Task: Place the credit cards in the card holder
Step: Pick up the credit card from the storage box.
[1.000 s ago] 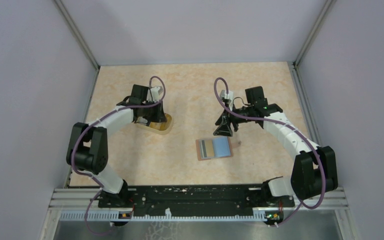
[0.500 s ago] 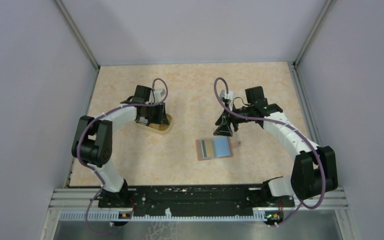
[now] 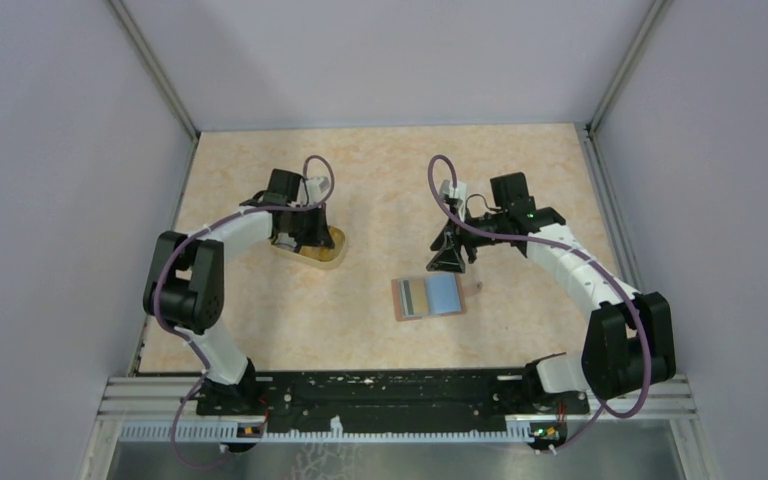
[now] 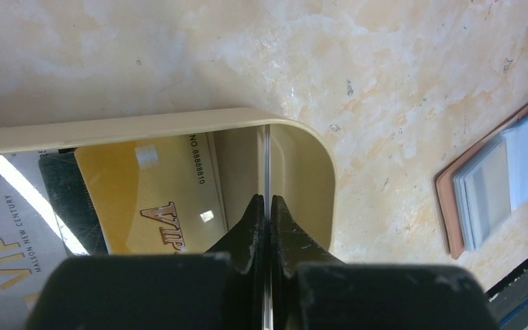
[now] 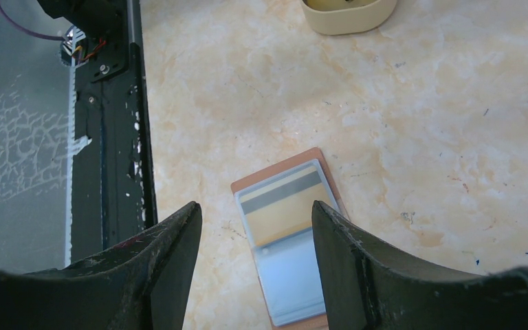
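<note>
Cream tray: far left on the bench; gold card and white card lie inside.
My left fingers: pressed together, pinching a thin card standing edge-on in the tray.
My right fingers: spread wide, holding nothing, above the card holder.
Card holder: open flat mid-bench, blue lining up, well apart from the tray.

- A card stands on edge between our left gripper fingertips, inside the cup.
- Left of it, other cards lie flat in the cup.
- The card holder lies under our right gripper, with the cup well ahead.
</note>
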Robot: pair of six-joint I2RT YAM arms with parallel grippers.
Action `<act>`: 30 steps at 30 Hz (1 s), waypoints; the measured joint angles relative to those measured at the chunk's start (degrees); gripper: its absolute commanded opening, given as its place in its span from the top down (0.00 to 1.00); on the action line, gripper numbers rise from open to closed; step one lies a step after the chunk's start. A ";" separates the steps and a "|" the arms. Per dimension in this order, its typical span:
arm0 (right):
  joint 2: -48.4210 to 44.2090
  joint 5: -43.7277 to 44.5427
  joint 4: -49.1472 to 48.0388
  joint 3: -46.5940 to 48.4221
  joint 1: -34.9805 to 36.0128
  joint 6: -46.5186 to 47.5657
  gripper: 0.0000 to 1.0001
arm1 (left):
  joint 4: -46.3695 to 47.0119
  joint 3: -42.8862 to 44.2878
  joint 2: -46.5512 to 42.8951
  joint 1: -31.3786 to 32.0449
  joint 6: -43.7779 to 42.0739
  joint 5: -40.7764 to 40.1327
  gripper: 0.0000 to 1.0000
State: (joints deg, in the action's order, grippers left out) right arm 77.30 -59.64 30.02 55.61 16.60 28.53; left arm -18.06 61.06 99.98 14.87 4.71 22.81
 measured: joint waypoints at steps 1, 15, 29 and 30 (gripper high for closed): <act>0.00 -0.02 0.00 0.00 0.00 0.00 0.40 | 0.00 0.00 0.00 -0.17 0.00 0.07 0.97; 0.00 -0.02 0.00 0.00 -0.02 0.00 0.40 | 0.04 -0.02 -0.02 -1.53 0.37 2.40 0.83; 0.00 -0.04 0.02 0.00 -0.28 0.00 0.40 | 0.07 -0.26 -0.24 -1.53 0.44 3.19 0.78; 0.00 -0.04 0.00 0.00 -0.28 0.00 0.40 | 0.04 -0.26 -0.24 -1.53 0.44 3.41 0.78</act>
State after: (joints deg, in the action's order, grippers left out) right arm 77.30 -59.68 30.02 55.61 16.32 28.53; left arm -18.02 60.80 99.74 13.34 5.15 26.22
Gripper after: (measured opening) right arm 0.599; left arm 0.216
